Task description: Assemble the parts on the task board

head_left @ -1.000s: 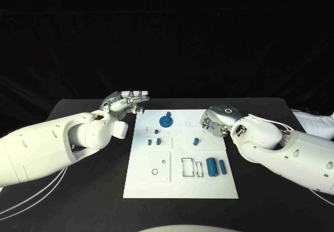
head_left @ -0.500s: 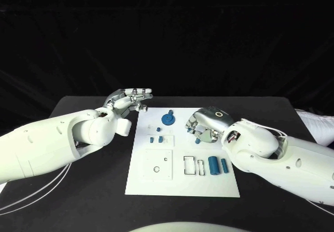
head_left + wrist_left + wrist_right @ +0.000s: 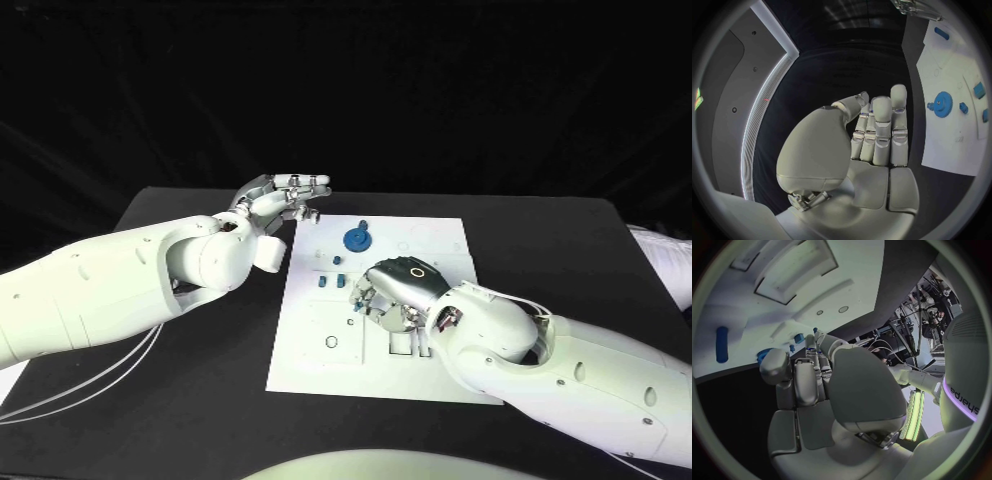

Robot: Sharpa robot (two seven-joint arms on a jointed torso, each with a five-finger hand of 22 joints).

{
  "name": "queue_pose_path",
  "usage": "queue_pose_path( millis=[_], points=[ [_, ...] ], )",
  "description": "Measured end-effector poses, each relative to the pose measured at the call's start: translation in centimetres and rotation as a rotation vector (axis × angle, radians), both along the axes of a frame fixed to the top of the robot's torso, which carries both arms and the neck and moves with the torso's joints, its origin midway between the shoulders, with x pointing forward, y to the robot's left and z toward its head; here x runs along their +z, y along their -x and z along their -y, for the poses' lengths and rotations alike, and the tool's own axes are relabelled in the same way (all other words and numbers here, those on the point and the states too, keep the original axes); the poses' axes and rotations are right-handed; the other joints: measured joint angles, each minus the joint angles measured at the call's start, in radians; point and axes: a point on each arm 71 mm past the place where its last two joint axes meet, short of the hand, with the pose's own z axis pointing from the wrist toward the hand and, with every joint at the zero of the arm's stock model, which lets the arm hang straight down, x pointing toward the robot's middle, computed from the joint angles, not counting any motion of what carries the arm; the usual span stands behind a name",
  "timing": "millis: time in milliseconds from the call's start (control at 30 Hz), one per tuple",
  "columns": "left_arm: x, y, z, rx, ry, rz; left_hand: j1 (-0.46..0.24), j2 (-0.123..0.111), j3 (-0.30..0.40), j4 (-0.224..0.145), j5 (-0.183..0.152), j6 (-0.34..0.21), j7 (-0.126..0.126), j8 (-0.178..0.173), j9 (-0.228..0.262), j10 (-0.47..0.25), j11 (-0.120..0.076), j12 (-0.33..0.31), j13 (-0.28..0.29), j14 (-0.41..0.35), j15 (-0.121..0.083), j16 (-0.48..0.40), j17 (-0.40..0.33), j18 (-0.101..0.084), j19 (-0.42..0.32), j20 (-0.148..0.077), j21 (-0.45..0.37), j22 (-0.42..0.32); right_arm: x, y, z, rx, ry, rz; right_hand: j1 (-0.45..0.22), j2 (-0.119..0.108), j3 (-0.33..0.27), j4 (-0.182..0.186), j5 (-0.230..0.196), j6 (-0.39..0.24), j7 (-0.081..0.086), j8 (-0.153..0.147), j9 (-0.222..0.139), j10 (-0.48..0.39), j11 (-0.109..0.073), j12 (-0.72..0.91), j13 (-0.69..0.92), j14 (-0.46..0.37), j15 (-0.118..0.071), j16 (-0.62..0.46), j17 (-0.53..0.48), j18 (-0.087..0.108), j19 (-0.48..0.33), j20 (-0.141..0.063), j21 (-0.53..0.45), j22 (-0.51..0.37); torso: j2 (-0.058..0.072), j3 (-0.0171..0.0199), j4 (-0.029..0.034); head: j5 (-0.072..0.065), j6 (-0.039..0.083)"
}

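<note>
Nearest you, the right hand (image 3: 397,290) sits low over the middle of the task board (image 3: 433,375), back up, fingers curled under; it's holding a small blue part at its fingertips. Just left of it, two small blue parts (image 3: 330,283) sit on the board's left half. Farther back, the blue gear (image 3: 356,238) lies near the board's far edge. Past the far-left corner, over the black table (image 3: 173,215), your left hand (image 3: 283,192) hangs w/ fingers straight, side by side, holding nothing.
</note>
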Motion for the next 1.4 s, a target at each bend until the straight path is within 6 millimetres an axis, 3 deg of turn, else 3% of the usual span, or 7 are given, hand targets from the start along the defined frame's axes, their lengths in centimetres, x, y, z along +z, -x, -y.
queue_pose_path(
  millis=[467,1267,1333,1400],
  points=[
    [0.0,0.0,0.0,-0.005,0.001,-0.002,0.000,0.000,0.000,0.000,0.000,0.000,0.000,0.000,0.000,-0.003,-0.003,0.000,0.000,0.000,0.000,0.000,-0.004,0.000,0.000,0.000,0.000,0.000,-1.7,0.0,-0.6,0.008,0.030,-0.039,0.000,0.000,0.002,-0.003,0.002,0.002,0.002,-0.002,0.001,0.000,0.000,-0.004,-0.001,0.000,0.000,0.000,-0.002,0.000,0.000,0.000,0.000,0.000,0.000,0.0012,-0.0010,0.013,-0.011],
    [-0.1,0.0,0.0,-0.011,0.001,-0.009,0.000,0.000,-0.003,-0.003,0.004,0.000,0.000,0.000,-0.001,-0.007,0.000,0.005,0.000,-0.003,0.004,0.000,-0.006,0.000,0.000,0.000,0.000,-0.001,-2.1,0.1,-1.2,0.021,0.043,-0.051,-0.005,0.003,0.002,-0.003,0.003,-0.001,0.003,-0.007,0.000,0.000,0.000,-0.011,-0.002,0.000,0.000,0.000,-0.002,0.000,0.000,0.000,0.000,0.000,0.000,0.0009,-0.0010,0.020,-0.022],
    [-0.1,0.0,0.0,-0.012,0.000,-0.010,0.000,0.000,-0.003,-0.003,0.004,0.000,0.000,0.000,-0.001,-0.007,0.000,0.005,0.000,-0.003,0.004,0.000,-0.008,0.000,0.000,0.000,0.000,-0.001,-2.1,0.1,-1.3,0.021,0.046,-0.051,-0.020,-0.003,-0.001,-0.005,0.003,-0.008,0.009,-0.007,0.000,-0.006,0.009,-0.019,0.000,0.000,0.000,0.000,-0.006,0.000,0.000,0.000,0.000,-0.002,0.000,0.0007,-0.0011,0.021,-0.022],
    [-0.1,0.0,-0.1,-0.012,0.000,-0.010,0.000,0.000,-0.003,-0.003,0.004,0.000,0.000,0.000,-0.001,-0.007,0.000,0.005,0.000,-0.003,0.004,0.000,-0.008,0.000,0.000,0.000,0.000,-0.001,-2.2,0.2,-1.4,0.023,0.052,-0.053,-0.042,-0.009,-0.003,-0.003,0.007,-0.030,0.023,-0.014,0.000,-0.037,0.023,-0.037,-0.002,-0.004,0.012,-0.006,-0.013,0.000,-0.010,0.009,-0.002,-0.011,0.000,0.0006,-0.0011,0.021,-0.022]
  ],
)
